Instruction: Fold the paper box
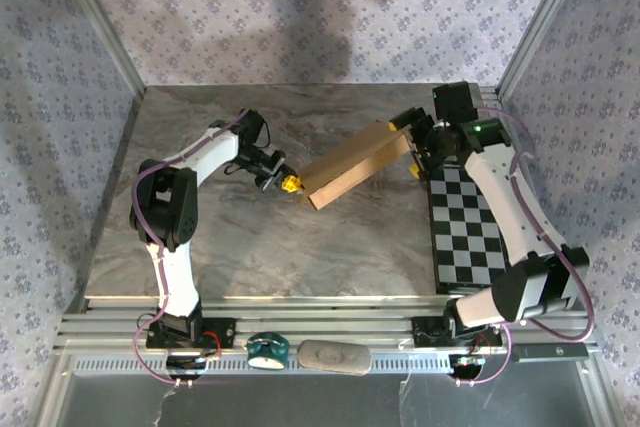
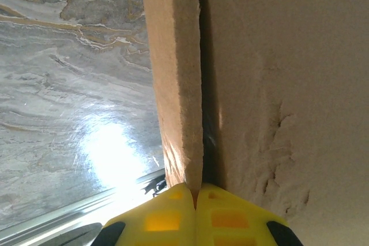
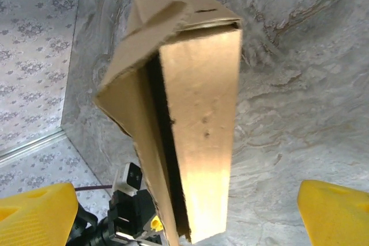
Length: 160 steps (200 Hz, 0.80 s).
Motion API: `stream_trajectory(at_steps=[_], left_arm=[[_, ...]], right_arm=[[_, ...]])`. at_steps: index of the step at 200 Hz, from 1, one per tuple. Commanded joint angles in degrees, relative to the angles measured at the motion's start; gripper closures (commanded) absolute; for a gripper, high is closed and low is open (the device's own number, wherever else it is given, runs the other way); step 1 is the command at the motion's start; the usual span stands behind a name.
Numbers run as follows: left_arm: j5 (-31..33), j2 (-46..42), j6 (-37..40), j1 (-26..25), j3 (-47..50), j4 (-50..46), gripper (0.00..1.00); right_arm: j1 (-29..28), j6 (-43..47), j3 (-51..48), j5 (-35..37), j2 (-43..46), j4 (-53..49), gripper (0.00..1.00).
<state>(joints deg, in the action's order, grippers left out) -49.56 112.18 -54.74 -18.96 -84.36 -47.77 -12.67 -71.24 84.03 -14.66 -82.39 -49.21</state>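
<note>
Grey marbled table (image 1: 300,247) between floral walls, left arm bent toward centre frame, left gripper (image 1: 289,184) clenched on the paper box (image 1: 350,172) mid-frame, right arm stretched upward, right gripper (image 1: 406,147) gaped wide astride the box's other end, touching nothing.

This is a robotics lab test cell. A left arm (image 1: 180,267) and a right arm (image 1: 505,207), both white, are bolted to a slotted aluminium rail (image 1: 330,329) at the near edge of a marble-patterned bench (image 1: 250,247). Aluminium posts (image 1: 95,12) frame thin walls (image 1: 300,7) papered in a floral print. A black-and-white checkered board (image 1: 470,237) lies on the bench at the right, and purple cables (image 1: 140,202) loop along the arms.
</note>
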Motion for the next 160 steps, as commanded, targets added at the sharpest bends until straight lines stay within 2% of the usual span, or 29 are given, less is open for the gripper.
stream_trajectory(at_steps=[1,22,44,73,104,138,160], left_arm=[[-5.22,-2.15,-6.96,0.33,-0.41,-0.25,1.00],[-5.23,-2.07,-7.46,0.33,-0.35,0.30,1.00],[-5.30,-1.98,-8.27,0.33,-0.02,1.51,1.00],[-5.77,-1.45,-8.67,0.33,-0.32,2.02,1.00],[-6.26,-1.31,-8.87,0.33,-0.29,2.38,1.00],[-6.76,-1.17,-8.88,0.33,0.02,2.69,1.00],[-7.04,-1.11,-9.14,0.33,0.33,3.18,1.00]], right_arm=[[-0.22,0.40,2.37,-1.04,-5.32,2.53,0.00],[-1.63,4.97,6.90,-2.05,-9.28,-1.38,0.00],[-2.32,5.94,3.64,-2.13,-8.85,-2.01,0.00],[-2.08,6.87,-4.68,-2.31,-5.72,8.12,0.00],[-2.43,11.36,-4.76,-2.00,-7.99,13.05,0.01],[-2.64,12.03,-6.97,0.02,-8.74,17.90,0.07],[-3.16,10.11,-7.84,1.29,-8.80,21.31,0.15]])
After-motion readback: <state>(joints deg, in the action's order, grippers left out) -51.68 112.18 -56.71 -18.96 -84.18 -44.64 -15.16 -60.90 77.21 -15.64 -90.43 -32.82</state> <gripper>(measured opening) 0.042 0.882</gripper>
